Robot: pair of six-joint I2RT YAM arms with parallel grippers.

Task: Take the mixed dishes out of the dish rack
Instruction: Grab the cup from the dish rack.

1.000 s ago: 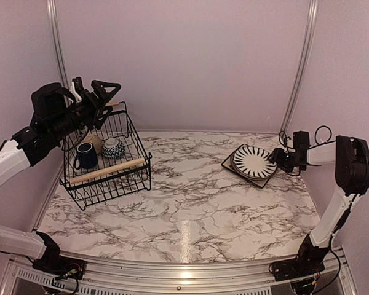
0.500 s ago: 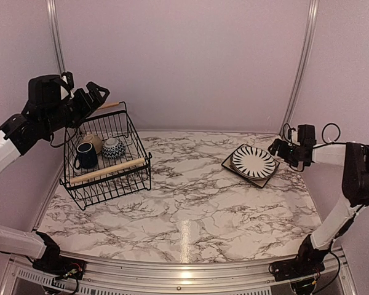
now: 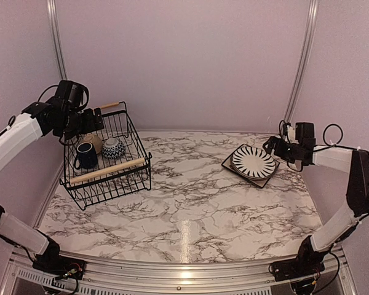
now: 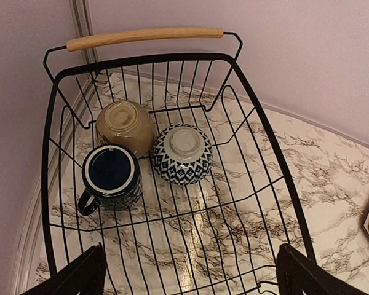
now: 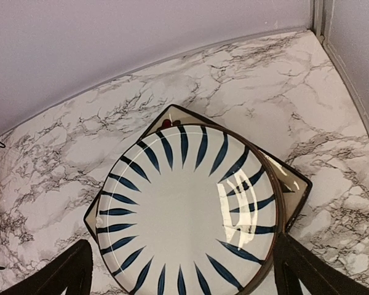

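The black wire dish rack (image 3: 137, 142) stands at the far left; it fills the left wrist view (image 4: 277, 153). In it are a navy mug (image 3: 85, 155) (image 4: 111, 172), an upturned cream bowl (image 3: 93, 141) (image 4: 124, 125) and an upturned patterned bowl (image 3: 113, 147) (image 4: 182, 153). The striped plate (image 3: 253, 161) (image 5: 187, 212) lies on the dark square plate (image 3: 229, 164) (image 5: 172, 117) on the table at the right. My left gripper (image 3: 89, 120) (image 4: 187, 283) is open and empty above the rack. My right gripper (image 3: 273, 146) (image 5: 181, 279) is open and empty above the striped plate's near edge.
The rack has two wooden handles, one near (image 3: 107, 170) and one far (image 4: 144, 37). The back wall and metal corner posts (image 3: 298, 67) close in the marble table (image 3: 197, 203). The left wall is close beside the rack.
My left arm has swung back and turned down, so its gripper now points into the rack. My right gripper has risen slightly from the striped plate's edge. The dishes have not moved.
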